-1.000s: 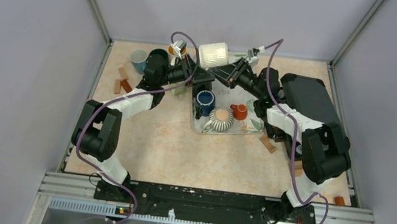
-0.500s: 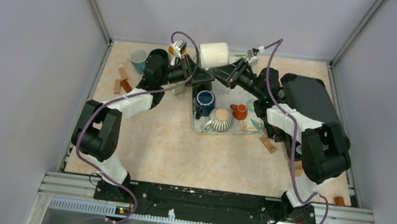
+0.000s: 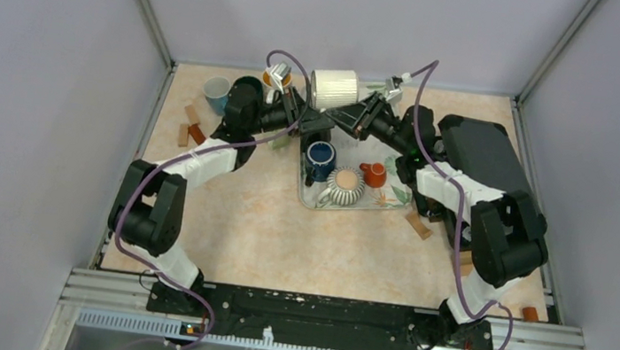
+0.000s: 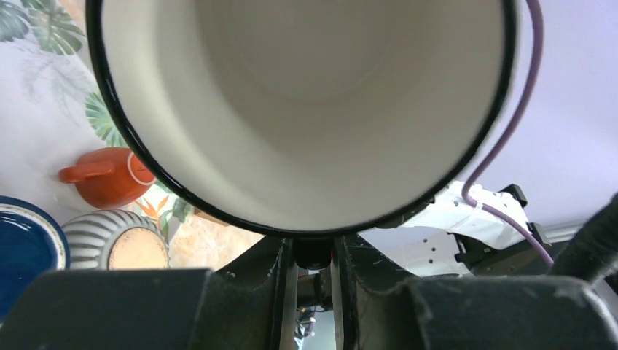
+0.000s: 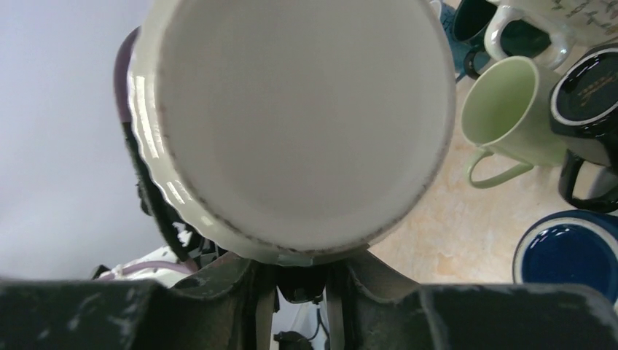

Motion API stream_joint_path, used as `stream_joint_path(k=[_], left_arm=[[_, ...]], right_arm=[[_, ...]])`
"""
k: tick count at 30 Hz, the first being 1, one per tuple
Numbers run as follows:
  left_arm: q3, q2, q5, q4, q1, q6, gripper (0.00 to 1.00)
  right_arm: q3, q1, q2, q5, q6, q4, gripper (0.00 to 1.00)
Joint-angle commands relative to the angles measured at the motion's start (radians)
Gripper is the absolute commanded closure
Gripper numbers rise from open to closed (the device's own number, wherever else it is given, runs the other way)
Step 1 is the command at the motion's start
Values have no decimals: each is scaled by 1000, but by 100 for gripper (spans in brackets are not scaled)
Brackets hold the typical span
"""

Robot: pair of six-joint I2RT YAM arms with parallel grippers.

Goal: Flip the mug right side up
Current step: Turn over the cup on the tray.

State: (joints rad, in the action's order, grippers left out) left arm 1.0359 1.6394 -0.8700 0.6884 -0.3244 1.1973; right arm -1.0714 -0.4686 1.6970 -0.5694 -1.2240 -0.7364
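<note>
The mug (image 3: 333, 87) is chunky white ceramic, ribbed and glossy outside, plain cream inside with a thin black rim. It hangs sideways in the air over the far end of the leaf-print tray (image 3: 388, 198). The left hand (image 4: 313, 244) is clamped on it just under the rim. The right hand (image 5: 299, 266) sits at the edge of the base, but its grip is hidden, so can't tell. The tray holds a blue mug (image 3: 320, 154), a striped cup (image 3: 345, 186) and an orange cup (image 3: 373, 175).

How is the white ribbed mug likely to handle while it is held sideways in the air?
The white ribbed mug looks glazed, with glare on its ribs, so it may slip in a pinch. It looks like ceramic: likely rigid, fairly heavy, and breakable if dropped. Round-walled, it would probably roll if laid sideways.
</note>
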Motion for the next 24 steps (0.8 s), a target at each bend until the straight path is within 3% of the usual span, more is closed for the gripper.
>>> stream_joint_path(k=[1, 3, 8, 19, 24], left_arm=[[29, -77, 71, -50, -5, -121, 100], [30, -87, 83, -78, -5, -146, 100], [42, -108, 113, -141, -5, -205, 100], [52, -143, 175, -243, -5, -298, 100], [58, -166, 199, -280, -5, -332, 100]], right_arm=[[-21, -17, -30, 20, 85, -70, 68], [-21, -17, -27, 27, 92, -65, 61], [-25, -16, -26, 38, 116, -51, 55], [0, -17, -46, 90, 202, 27, 31], [-2, -17, -56, 114, 238, 80, 26]])
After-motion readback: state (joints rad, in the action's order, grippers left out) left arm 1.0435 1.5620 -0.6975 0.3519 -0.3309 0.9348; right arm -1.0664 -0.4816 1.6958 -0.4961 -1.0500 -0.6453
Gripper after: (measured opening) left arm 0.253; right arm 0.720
